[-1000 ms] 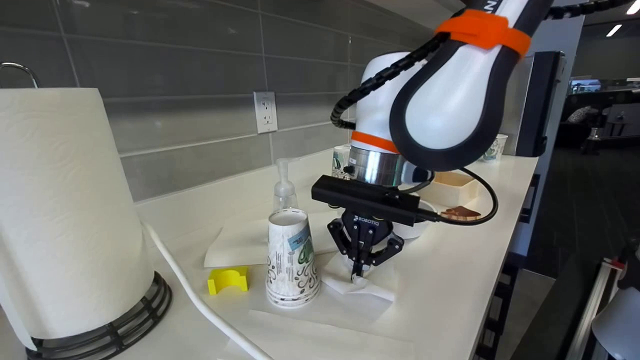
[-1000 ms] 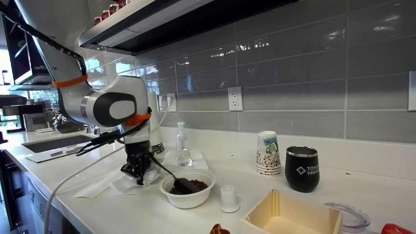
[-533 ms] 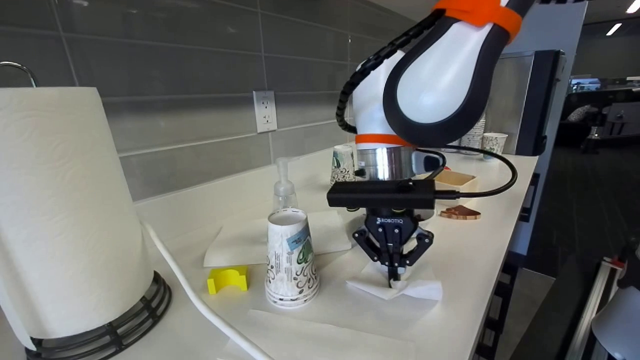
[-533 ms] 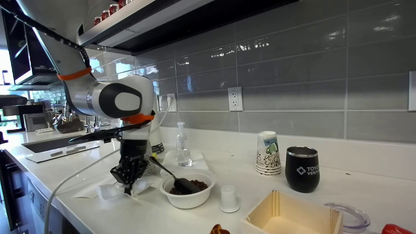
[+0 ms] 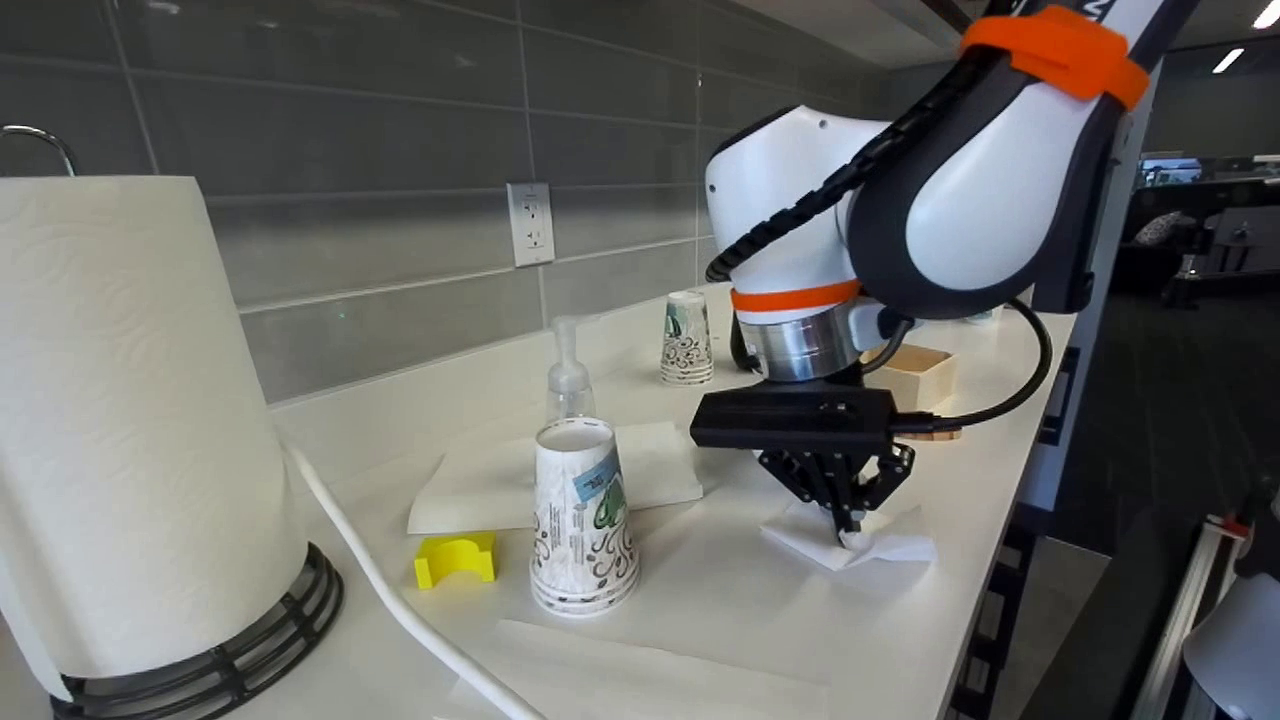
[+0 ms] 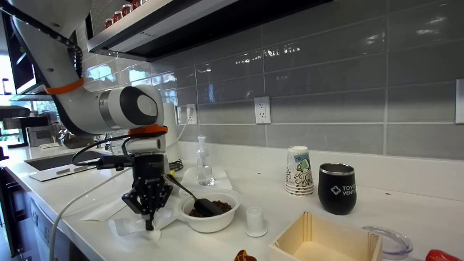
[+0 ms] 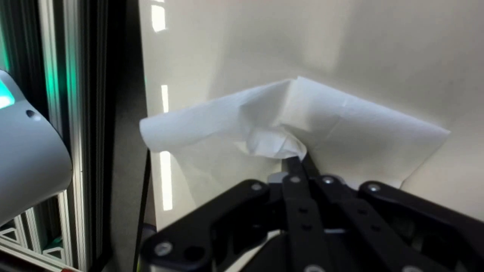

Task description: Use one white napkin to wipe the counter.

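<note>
If swung nearer the straight front edge of the long, smooth, off-white countertop [image 5: 890,620], liable to drag a corner of the thin, rumpled, white paper napkin [image 7: 272,141] past it. Being held by one small bunch only, might also tear under a hard pull, or fold over and lose flat contact. On a swing away from that edge, could catch the long-handled black spoon [image 6: 208,207] propped in the round white bowl [image 6: 210,225] and tip out the reddish-brown, bean-like pieces [image 6: 225,206]. At the black two-fingered gripper [image 7: 298,162], drawn together and clamped on the bunch near mid-napkin, with the rest spread below on the countertop, near the bowl; pressed against the surface or just above, impossible to say.
</note>
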Robot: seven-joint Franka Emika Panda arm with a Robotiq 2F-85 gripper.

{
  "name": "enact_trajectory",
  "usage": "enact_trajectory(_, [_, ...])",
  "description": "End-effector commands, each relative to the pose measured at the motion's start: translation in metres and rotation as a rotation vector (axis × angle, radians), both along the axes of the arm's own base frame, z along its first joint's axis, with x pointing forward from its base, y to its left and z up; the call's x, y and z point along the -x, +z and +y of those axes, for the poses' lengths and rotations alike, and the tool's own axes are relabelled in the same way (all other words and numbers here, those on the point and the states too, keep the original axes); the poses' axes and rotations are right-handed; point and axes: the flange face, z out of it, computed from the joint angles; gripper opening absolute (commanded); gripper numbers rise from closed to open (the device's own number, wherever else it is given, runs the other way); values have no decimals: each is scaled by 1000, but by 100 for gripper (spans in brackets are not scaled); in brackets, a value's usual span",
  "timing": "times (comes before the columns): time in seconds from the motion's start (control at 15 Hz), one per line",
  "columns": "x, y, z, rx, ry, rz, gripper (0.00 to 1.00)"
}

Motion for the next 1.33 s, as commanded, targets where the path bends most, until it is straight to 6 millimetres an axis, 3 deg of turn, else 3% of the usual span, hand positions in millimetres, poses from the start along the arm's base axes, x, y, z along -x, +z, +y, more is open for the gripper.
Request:
enact_trajectory(0.0, [-5,6,7,35,-41,-140,0])
enact_trajectory(0.6, [-23,9,38,-218,3,-313,0])
enact_trajectory(1.0, [-27,-23,44,-387,72,-271,0])
enact_trajectory(1.27, [-31,-25,68,-473,129,-242,0])
